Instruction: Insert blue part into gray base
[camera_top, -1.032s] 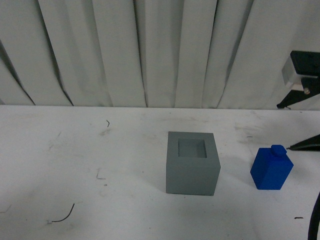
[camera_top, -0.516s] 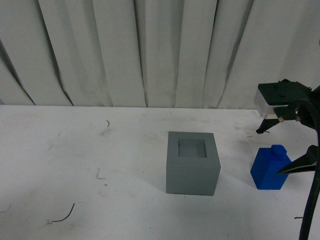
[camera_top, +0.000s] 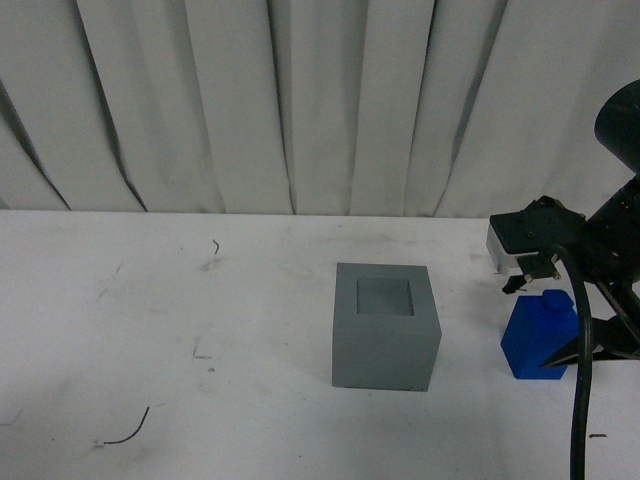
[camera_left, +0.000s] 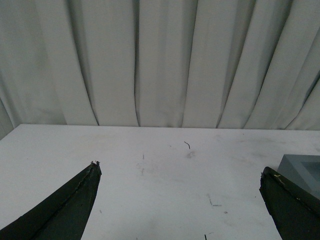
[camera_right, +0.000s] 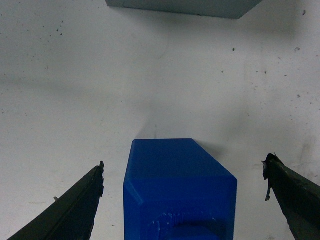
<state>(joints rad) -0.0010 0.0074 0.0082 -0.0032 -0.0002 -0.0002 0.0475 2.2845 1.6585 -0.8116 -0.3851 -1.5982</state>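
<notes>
a plain matte gray cube base (camera_top: 385, 340) stands near the middle of the white counter (camera_top: 200, 300). bare surface lies on all four sides of it. the widest free stretch runs off to its left, marked only by a few scuffs and a thin dark thread (camera_top: 125, 432) near the front. at the far edge the counter meets a pleated white curtain (camera_top: 250, 100).

the square recess in the cube's top face is open upward. it shows only its own gray floor and walls.

the bright blue matte rectangular block part (camera_top: 540, 335) stands upright on the counter to the right of the gray base, its small square knob on top. the two are apart, with a strip of bare counter between them. the blue part is outside the recess.

the right hand (camera_top: 527, 328) is down at the blue part with its dark fingers spread wide, one on each side of it. in the right wrist view the block (camera_right: 177, 185) sits midway in the right hand (camera_right: 183, 164). bare counter shows between each finger and the block's sides, so nothing is gripped. the lower edge of the gray base (camera_right: 185, 7) shows beyond it, across open counter.

the left hand (camera_left: 180, 170) shows only in its own wrist view, fingers parted wide and holding nothing, with clear counter between them. a corner of the gray base (camera_left: 302, 167) shows just beside one finger.
</notes>
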